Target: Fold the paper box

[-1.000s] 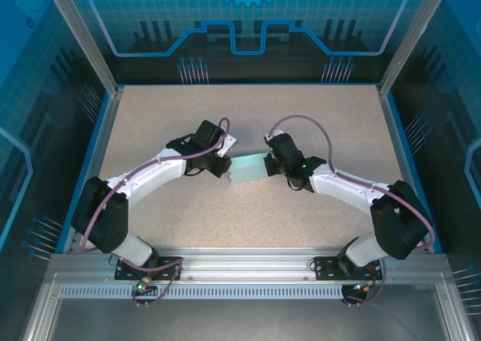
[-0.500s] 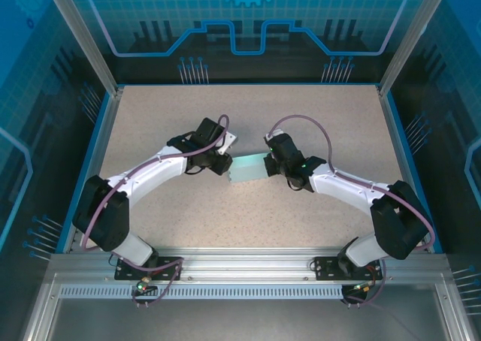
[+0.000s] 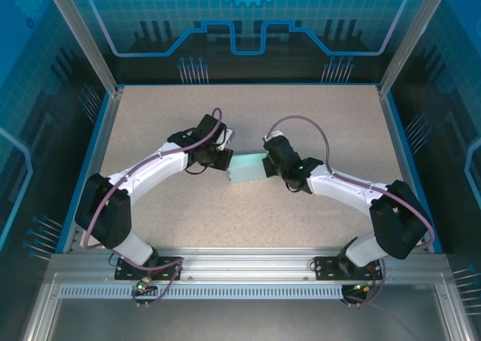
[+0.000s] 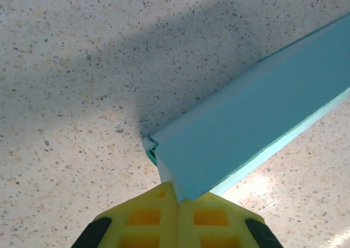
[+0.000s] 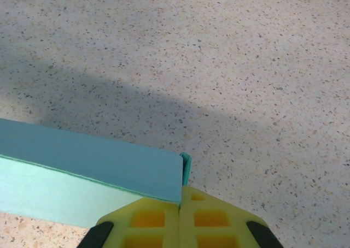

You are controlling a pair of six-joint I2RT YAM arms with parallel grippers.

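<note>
Pale teal paper box (image 3: 246, 168) over middle of speckled table (image 3: 316, 123), folded up and rectangular, inside hidden. Left gripper (image 3: 225, 163) pinched tight on its left corner; right gripper (image 3: 264, 164) clamped on opposite end flap.

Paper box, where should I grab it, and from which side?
Pinch its short ends, coming in from either side. The paper box is long and narrow, so its end edges suit a pinch; the left gripper and right gripper each clamp one.
</note>
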